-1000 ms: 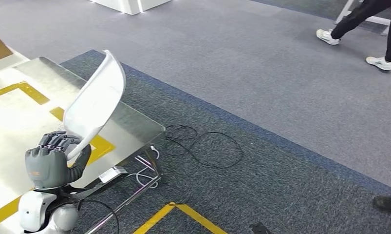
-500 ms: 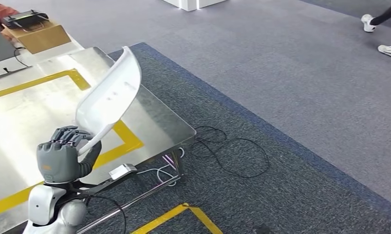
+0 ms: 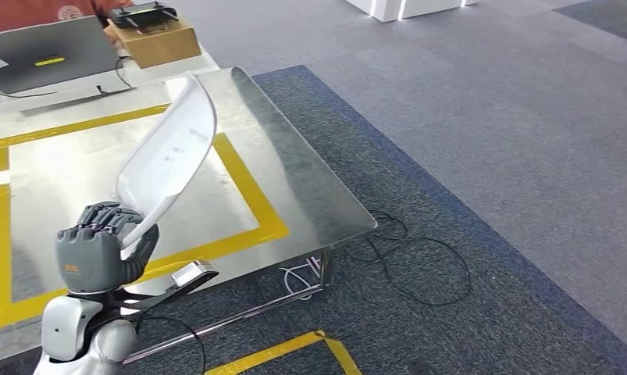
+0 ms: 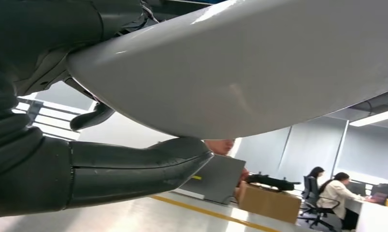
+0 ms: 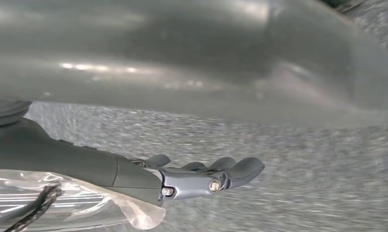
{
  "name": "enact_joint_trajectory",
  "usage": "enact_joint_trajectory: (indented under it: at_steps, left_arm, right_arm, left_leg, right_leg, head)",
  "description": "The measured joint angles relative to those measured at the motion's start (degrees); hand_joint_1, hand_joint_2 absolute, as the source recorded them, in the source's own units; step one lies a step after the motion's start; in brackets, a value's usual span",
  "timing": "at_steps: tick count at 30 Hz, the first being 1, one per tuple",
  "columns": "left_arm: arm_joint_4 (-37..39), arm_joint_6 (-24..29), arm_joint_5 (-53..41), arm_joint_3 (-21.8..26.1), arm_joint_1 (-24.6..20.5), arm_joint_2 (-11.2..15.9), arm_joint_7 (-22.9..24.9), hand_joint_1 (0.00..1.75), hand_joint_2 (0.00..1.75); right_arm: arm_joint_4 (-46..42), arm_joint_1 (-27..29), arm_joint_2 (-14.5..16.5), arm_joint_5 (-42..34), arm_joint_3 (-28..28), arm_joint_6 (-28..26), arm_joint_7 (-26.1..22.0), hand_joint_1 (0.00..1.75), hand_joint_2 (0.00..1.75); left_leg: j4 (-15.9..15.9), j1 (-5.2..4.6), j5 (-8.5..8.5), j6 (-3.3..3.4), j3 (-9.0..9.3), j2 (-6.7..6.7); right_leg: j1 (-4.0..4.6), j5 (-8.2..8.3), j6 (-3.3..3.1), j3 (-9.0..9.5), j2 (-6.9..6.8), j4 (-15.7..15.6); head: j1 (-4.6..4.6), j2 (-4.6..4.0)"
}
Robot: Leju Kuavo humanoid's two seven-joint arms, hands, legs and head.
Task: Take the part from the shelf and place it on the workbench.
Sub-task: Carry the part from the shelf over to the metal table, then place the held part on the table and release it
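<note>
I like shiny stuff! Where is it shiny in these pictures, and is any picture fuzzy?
Head view: the metal workbench gleams bright where light bounces off it. Left wrist view: a soft sheen runs along the white part held by the left hand. Right wrist view: the carpet looks streaky and blurred, and the right hand stays sharper.

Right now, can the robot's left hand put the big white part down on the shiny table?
Probably yes. The left hand holds the white part above the workbench, and nothing blocks the bare steel beneath.
</note>
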Motion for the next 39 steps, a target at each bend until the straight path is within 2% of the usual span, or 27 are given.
enact_joint_trajectory:
  at_steps: [1,2,3,4,5,6,7,8,9,10,11,12,14,15,16,18,19,20,21,22,24,25,26,27,30,39]
  left_arm:
    - [0.0,0.0,0.0,0.0,-0.1,0.0,0.0,1.75,1.75]
    - [0.0,0.0,0.0,-0.1,-0.2,-0.1,0.0,1.75,1.75]
    - [0.1,0.0,0.0,-0.1,-0.2,-0.1,0.0,1.75,1.75]
    - [0.2,0.0,0.0,-0.1,-0.2,-0.2,0.0,1.75,1.75]
    - [0.3,0.0,0.0,-0.1,-0.2,-0.2,0.0,1.75,1.75]
    - [0.4,0.0,-0.1,-0.1,-0.1,-0.2,0.2,1.75,1.75]
    - [0.5,0.0,-0.2,-0.2,-0.1,-0.2,0.3,1.75,1.75]
    - [0.6,0.0,-0.3,-0.2,-0.1,-0.1,0.6,1.75,1.75]
    - [0.7,0.0,-0.3,-0.2,-0.1,-0.1,0.8,1.75,1.75]
    - [0.7,0.0,-0.3,-0.4,-0.2,-0.1,1.0,1.75,1.75]
    - [0.7,0.0,-0.3,-0.6,-0.2,-0.1,1.2,1.75,1.75]
    - [0.8,0.0,-0.3,-0.8,-0.3,0.0,1.4,1.75,1.75]
    - [0.8,0.0,-0.4,-1.0,-0.3,0.1,1.5,1.75,1.75]
    - [0.8,0.0,-0.4,-1.1,-0.3,0.2,1.5,1.75,1.75]
    - [0.8,0.0,-0.4,-1.1,-0.4,0.2,1.5,1.75,1.75]
    - [0.8,0.0,-0.4,-1.2,-0.6,0.3,1.6,1.75,1.75]
    - [0.9,0.0,-0.4,-1.2,-0.6,0.3,1.7,1.75,1.75]
    - [0.9,0.0,-0.4,-1.3,-0.5,0.4,1.9,1.75,1.75]
    - [1.0,0.0,-0.4,-1.3,-0.4,0.4,2.1,1.75,1.75]
    - [1.0,0.0,-0.4,-1.3,-0.4,0.5,2.3,1.75,1.75]
    - [1.0,0.0,-0.4,-1.4,-0.3,0.7,2.7,1.75,1.75]
    - [1.0,0.0,-0.4,-1.5,-0.3,0.8,2.7,1.75,1.75]
    - [1.0,0.0,-0.5,-1.5,-0.4,0.9,2.8,1.75,1.75]
    - [1.0,0.0,-0.5,-1.6,-0.4,1.0,2.8,1.75,1.75]
    - [1.0,0.0,-0.6,-1.9,-0.3,1.1,3.1,1.75,1.75]
    - [1.0,0.0,-0.9,-2.5,-0.4,1.7,3.5,1.75,1.75]
  right_arm:
    - [0.0,-0.1,0.0,0.0,0.0,0.0,0.0,0.0,0.0]
    - [0.0,-0.2,0.0,0.0,0.0,0.0,0.0,0.0,0.0]
    - [0.0,-0.1,0.0,0.0,0.0,0.0,0.0,0.0,0.0]
    - [0.0,0.0,0.0,0.0,0.0,0.0,0.0,0.0,0.0]
    - [0.0,0.2,0.0,0.0,0.0,0.0,0.0,0.0,0.0]
    - [0.0,0.3,0.0,0.0,0.0,0.0,0.0,0.0,0.0]
    - [0.0,0.4,0.0,0.0,0.0,0.0,0.1,0.0,0.0]
    - [0.0,0.3,0.0,0.0,0.0,0.0,0.1,0.0,0.0]
    - [0.0,0.3,-0.1,0.0,0.0,0.0,0.1,0.0,0.0]
    - [0.0,0.2,-0.1,0.0,0.0,0.0,0.1,0.0,0.0]
    - [0.0,0.3,-0.1,0.1,0.0,0.0,0.1,0.0,0.0]
    - [0.0,0.3,-0.1,0.1,0.0,0.0,0.1,0.0,0.0]
    - [0.0,0.3,0.0,0.0,0.0,0.1,0.0,0.0,0.0]
    - [0.0,0.2,0.0,0.0,0.0,0.1,0.0,0.0,0.0]
    - [0.0,0.2,0.0,0.0,0.0,0.0,0.0,0.0,0.0]
    - [0.0,0.2,-0.1,0.0,0.0,0.1,-0.1,0.0,0.0]
    - [0.0,0.3,-0.1,-0.1,0.0,0.2,-0.1,0.0,0.0]
    - [0.0,0.4,-0.1,-0.3,0.0,0.4,-0.2,0.0,0.0]
    - [0.0,0.5,-0.1,-0.5,0.0,0.7,-0.4,0.0,0.0]
    - [0.0,0.4,-0.1,-0.8,0.0,1.1,-0.6,0.0,0.0]
    - [0.0,0.3,0.0,-1.2,0.0,1.7,-1.1,0.0,0.0]
    - [0.0,0.2,0.0,-1.4,0.0,2.0,-1.3,0.0,0.0]
    - [0.0,0.1,0.0,-1.5,0.0,2.1,-1.5,0.0,0.0]
    - [0.0,0.1,0.0,-1.5,0.0,2.2,-1.7,0.0,0.0]
    - [0.0,0.2,-0.1,-1.6,0.0,2.5,-1.9,0.0,0.0]
    - [0.0,0.2,-0.1,-1.7,0.0,2.9,-2.1,0.0,0.0]
  left_leg:
    - [-0.3,0.23,0.07,0.25,0.31,-0.7]
    - [-0.6,0.42,0.09,0.48,0.57,-1.39]
    - [-0.6,0.48,0.04,0.67,0.63,-2.13]
    - [-0.6,0.49,-0.01,0.82,0.64,-2.93]
    - [-0.6,0.48,-0.07,0.89,0.69,-3.81]
    - [-0.5,0.5,-0.14,0.88,0.76,-4.74]
    - [-0.4,0.56,-0.24,0.76,0.87,-5.63]
    - [-0.3,0.65,-0.39,0.54,0.98,-6.51]
    - [-0.1,0.69,-0.58,0.25,0.99,-7.26]
    - [0.3,0.74,-0.76,-0.06,0.83,-7.99]
    - [0.5,0.79,-0.84,-0.4,0.61,-8.63]
    - [0.6,0.86,-0.79,-0.74,0.36,-9.24]
    - [0.6,1.02,-0.66,-1.33,0.09,-10.14]
    - [1.0,0.95,-0.96,-1.62,-0.11,-9.38]
    - [2.4,0.87,-1.75,-1.92,-0.72,-7.92]
    - [8.4,0.87,-4.67,-2.51,-3.61,-4.15]
    - [12.3,1.0,-6.16,-2.72,-5.56,-3.15]
    - [15.2,1.12,-6.96,-2.85,-7.07,-2.7]
    - [16.3,1.2,-6.78,-2.88,-7.72,-2.54]
    - [15.1,1.24,-5.47,-2.79,-7.17,-2.5]
    - [8.1,1.1,-1.64,-2.17,-3.58,-2.26]
    - [4.6,0.91,-0.47,-1.75,-1.8,-1.97]
    - [2.1,0.76,0.01,-1.5,-0.58,-1.71]
    - [1.0,0.66,-0.17,-1.56,-0.08,-1.52]
    - [0.3,0.63,-0.4,-2.0,0.06,-1.6]
    - [0.3,0.57,-0.62,-1.29,0.14,-1.61]
  right_leg:
    - [-0.06,-1.01,0.21,-0.72,1.43,1.7]
    - [-0.15,-2.38,0.35,-2.24,3.29,4.6]
    - [-0.15,-3.86,0.43,-4.51,4.86,8.6]
    - [-0.16,-4.96,0.51,-6.9,5.61,12.4]
    - [-0.17,-5.15,0.58,-8.83,5.96,14.9]
    - [-0.2,-4.16,0.64,-9.85,6.12,15.4]
    - [-0.27,-2.09,0.67,-9.65,6.28,13.5]
    - [-0.41,0.58,0.7,-8.56,6.83,9.9]
    - [-0.6,2.45,0.7,-7.22,8.11,6.3]
    - [-0.8,3.51,0.54,-5.89,9.32,3.3]
    - [-0.9,3.81,0.32,-5.03,10.29,1.5]
    - [-0.89,3.44,-0.02,-4.64,10.7,1.1]
    - [-0.87,3.49,-0.78,-4.26,9.56,0.8]
    - [-0.93,3.5,-1.15,-4.06,8.92,0.7]
    - [-1.01,3.48,-1.49,-3.83,8.23,0.6]
    - [-0.89,3.2,-2.05,-3.4,6.81,0.5]
    - [-0.79,3.02,-2.23,-3.26,6.12,0.5]
    - [-0.71,2.86,-2.31,-3.14,5.5,0.5]
    - [-0.67,2.71,-2.33,-3.02,5.02,0.5]
    - [-0.63,2.59,-2.31,-2.87,4.65,0.5]
    - [-0.57,2.31,-2.17,-2.44,4.2,0.5]
    - [-0.45,2.17,-2.0,-2.31,4.09,0.5]
    - [-0.34,2.05,-1.8,-2.31,4.0,0.5]
    - [-0.23,1.96,-1.72,-2.39,3.97,0.5]
    - [-0.15,1.96,-1.68,-2.33,3.88,0.2]
    - [-0.21,2.31,-0.96,-1.78,3.88,-0.8]
  head:
    - [0.11,0.0]
    - [0.26,0.0]
    - [0.38,0.0]
    - [0.47,0.0]
    - [0.49,0.0]
    - [0.49,0.0]
    - [0.49,0.0]
    - [0.49,0.0]
    - [0.5,0.0]
    - [0.45,0.0]
    - [0.44,0.0]
    - [0.42,0.0]
    - [0.44,0.0]
    - [0.29,0.0]
    - [0.06,0.0]
    - [-0.42,0.0]
    - [-0.49,0.0]
    - [-0.49,0.0]
    - [-0.5,0.0]
    - [-0.5,0.0]
    - [-0.49,0.0]
    - [-0.49,0.0]
    - [-0.47,0.0]
    - [-0.4,0.0]
    - [-0.31,0.0]
    - [-0.33,0.0]
